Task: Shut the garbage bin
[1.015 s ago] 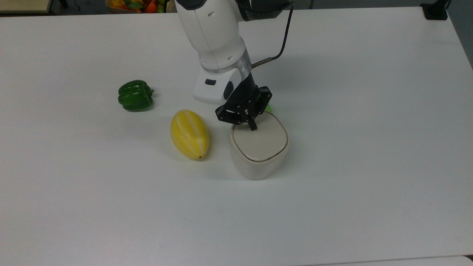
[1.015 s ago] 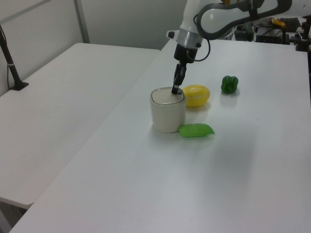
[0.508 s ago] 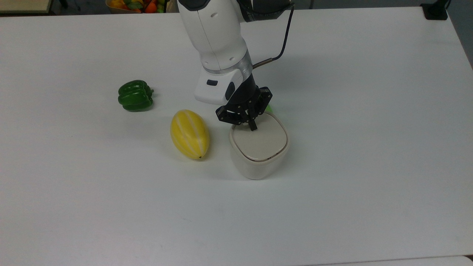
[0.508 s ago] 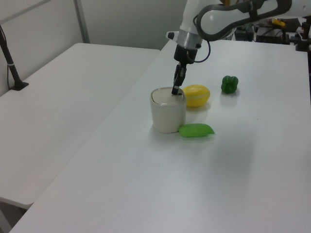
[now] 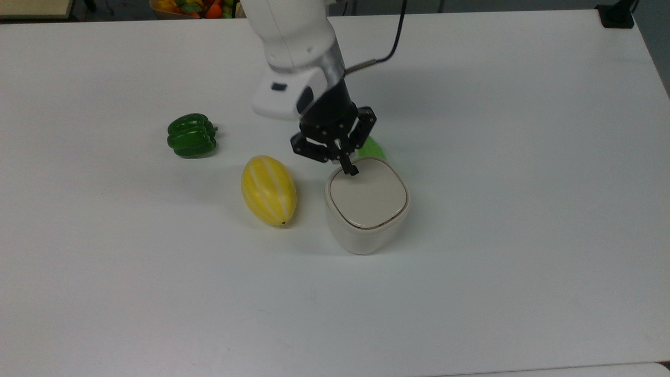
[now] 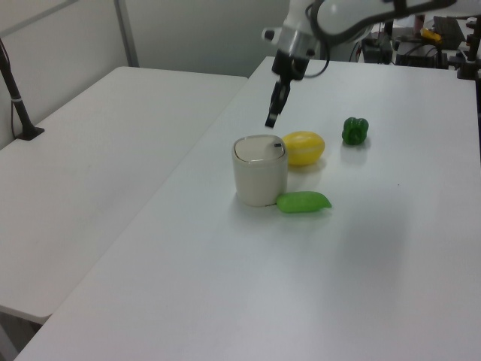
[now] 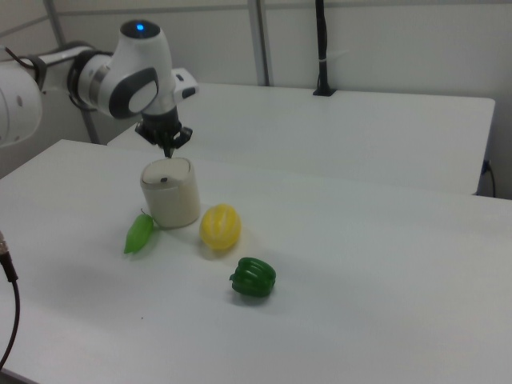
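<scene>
Left view shows me my pincer (image 6: pixel 270 120) clenched, empty, above the bin (image 6: pixel 259 171). I judge its lid (image 5: pixel 367 199) light, stiff plastic: press flat, don't grip.

I see the gripper (image 5: pixel 349 170), fingers pinched together, over the far edge of the garbage bin (image 5: pixel 367 209), whose lid lies flat. A yellow melon (image 5: pixel 268 190) sits beside it.

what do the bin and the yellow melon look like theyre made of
Bin: looks like moulded plastic, cream, matte to satin; smooth rounded walls, a thin seam around the flat lid and a small black latch.

Melon: probably a plastic or rubbery replica; uniform bright yellow with neat pale stripes and a soft sheen. Real fruit cannot be ruled out by look alone.
</scene>
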